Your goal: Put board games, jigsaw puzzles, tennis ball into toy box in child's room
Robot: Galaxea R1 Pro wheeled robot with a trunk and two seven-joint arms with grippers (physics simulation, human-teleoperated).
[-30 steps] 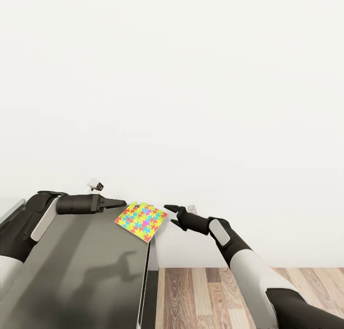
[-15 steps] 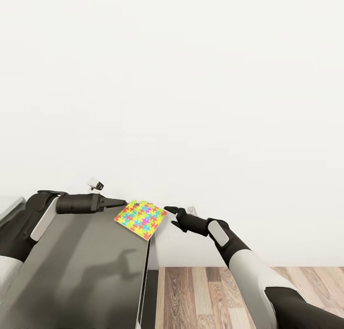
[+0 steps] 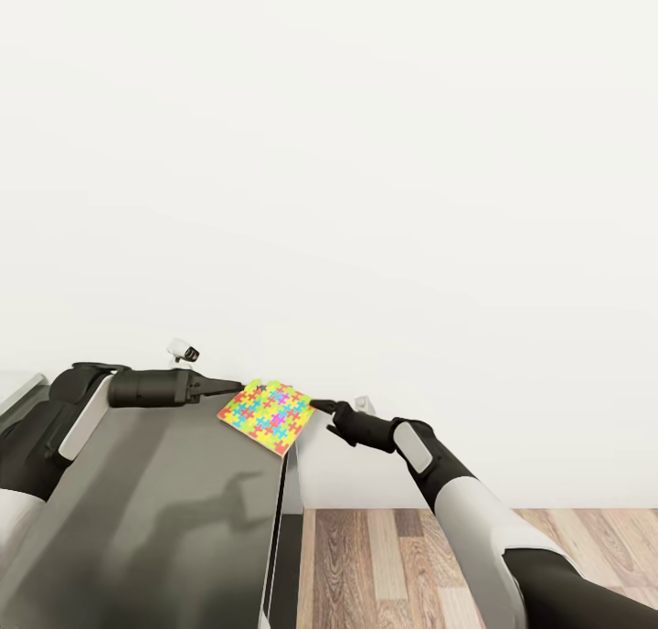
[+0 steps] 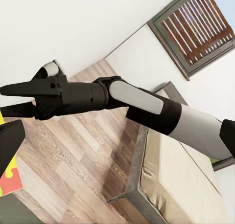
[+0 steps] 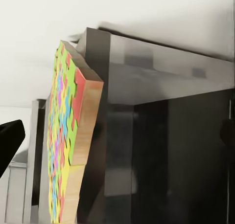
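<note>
A jigsaw puzzle (image 3: 268, 416) sits at the far corner of the table (image 3: 164, 519), jutting past its edge, directly between the two grippers. The left gripper (image 3: 236, 389) touches the puzzle's near corner with jaws wide open, grasping nothing visible. The right gripper (image 3: 322, 406) meets the opposite edge, jaws slightly parted, its grip unclear.

Two arms are shown in the head view, each built of glossy black segments joined to light grey-white shells. On the left arm (image 3: 82, 410), at the left of the frame, a pale grey panel is set into the black casing, and a small white block with a dark face is mounted above the wrist. The right arm (image 3: 475, 510), lower right, carries a similar grey inlay. Both are ended by tapered black grippers.
</note>
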